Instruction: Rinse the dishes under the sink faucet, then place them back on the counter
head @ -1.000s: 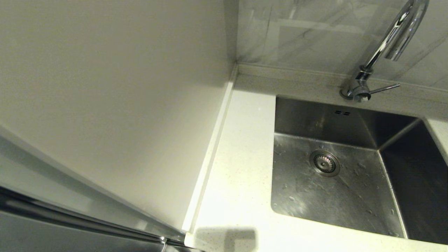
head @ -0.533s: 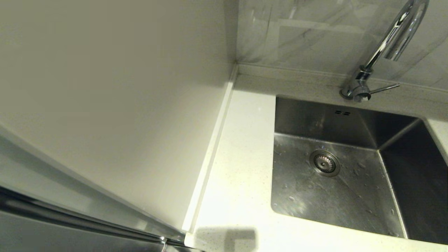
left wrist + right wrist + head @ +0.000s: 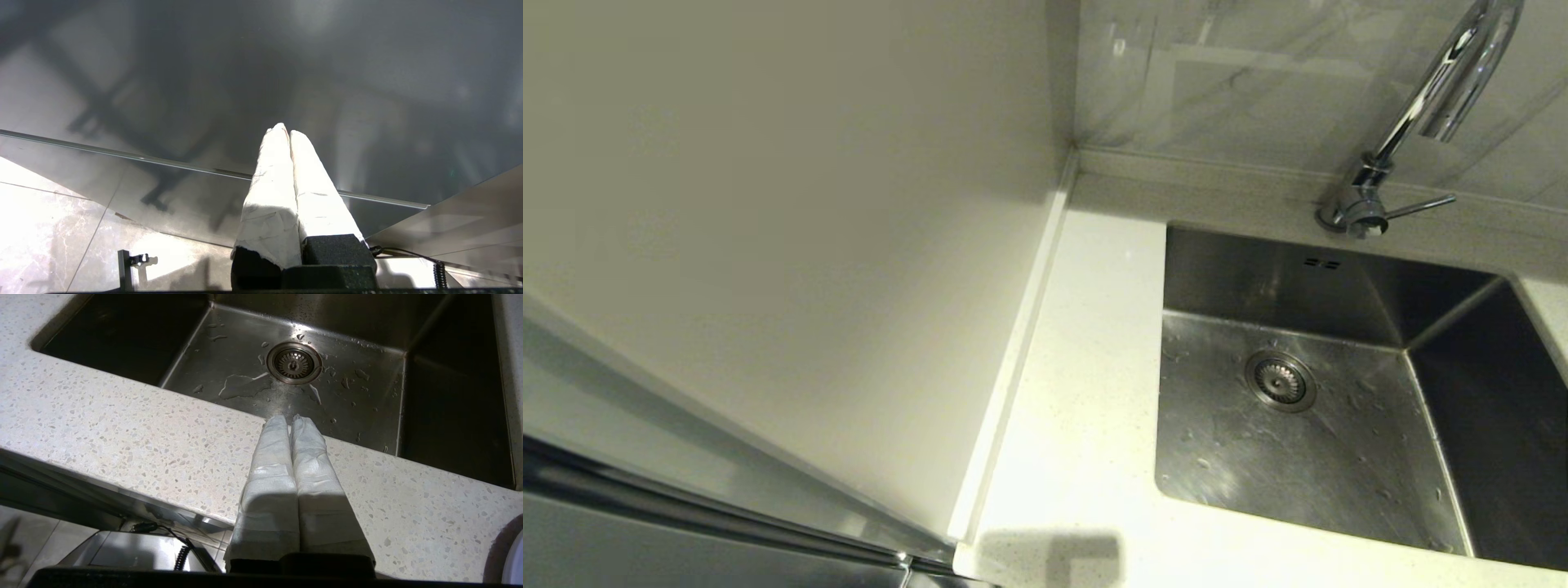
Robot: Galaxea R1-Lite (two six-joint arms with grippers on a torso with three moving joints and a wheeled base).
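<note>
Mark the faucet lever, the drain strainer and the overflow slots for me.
faucet lever [image 3: 1421, 206], head view, mid-shaft
drain strainer [image 3: 1281, 380], head view, centre of the strainer
overflow slots [image 3: 1321, 263], head view, on the slots

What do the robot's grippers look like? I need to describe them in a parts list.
Each gripper has two long tapering fingers wrapped in white, cloth-like tape, mounted on black blocks. The left gripper shows frayed wrap edges above its black foam-like bases, and a thin black cable runs beside it. The right gripper looks alike, its wrap in neat bands.
</note>
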